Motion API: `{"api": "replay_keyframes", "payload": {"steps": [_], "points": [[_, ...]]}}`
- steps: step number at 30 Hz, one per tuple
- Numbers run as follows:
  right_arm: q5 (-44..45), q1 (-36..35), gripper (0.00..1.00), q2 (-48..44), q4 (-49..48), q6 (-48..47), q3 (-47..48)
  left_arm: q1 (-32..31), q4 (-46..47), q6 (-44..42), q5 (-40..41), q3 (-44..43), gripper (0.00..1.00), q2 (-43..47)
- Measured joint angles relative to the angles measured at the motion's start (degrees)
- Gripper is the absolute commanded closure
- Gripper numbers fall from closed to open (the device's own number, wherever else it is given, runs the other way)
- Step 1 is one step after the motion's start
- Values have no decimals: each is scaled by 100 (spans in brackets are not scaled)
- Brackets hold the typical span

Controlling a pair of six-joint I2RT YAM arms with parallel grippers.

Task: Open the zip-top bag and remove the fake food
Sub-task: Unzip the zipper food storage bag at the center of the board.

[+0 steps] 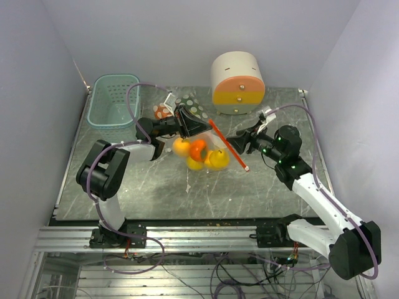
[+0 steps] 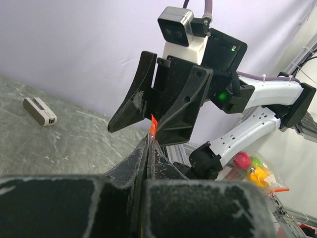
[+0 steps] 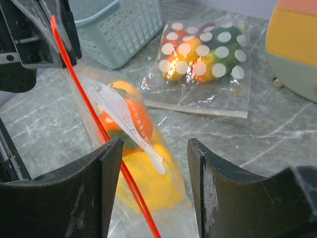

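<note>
The zip-top bag [image 1: 209,146] is held up by one top corner, which is pinched between the pressed-together jaws of the left gripper [image 1: 185,124]. The fake food [image 1: 199,154], yellow and orange pieces, is gathered inside the lower part of the bag, over the middle of the worktop [image 1: 156,187]. The jaws of the right gripper [image 1: 235,144] are spread just beside the bag's red zip strip [image 3: 78,74], and nothing is gripped by them. A polka-dotted bag [image 3: 203,59] is seen lying flat beyond, between a teal basket [image 1: 112,99] and a cream-and-orange container [image 1: 237,81].
</note>
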State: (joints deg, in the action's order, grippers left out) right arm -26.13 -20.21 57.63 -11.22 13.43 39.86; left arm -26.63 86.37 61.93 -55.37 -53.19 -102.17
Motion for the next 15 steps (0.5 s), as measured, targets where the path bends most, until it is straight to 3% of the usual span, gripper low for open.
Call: {"api": "replay_keyframes", "payload": {"steps": [15], "points": [[-282,0,45,-2,-232,144,-503,-22,2,2,-13,-76,93,-103]]}}
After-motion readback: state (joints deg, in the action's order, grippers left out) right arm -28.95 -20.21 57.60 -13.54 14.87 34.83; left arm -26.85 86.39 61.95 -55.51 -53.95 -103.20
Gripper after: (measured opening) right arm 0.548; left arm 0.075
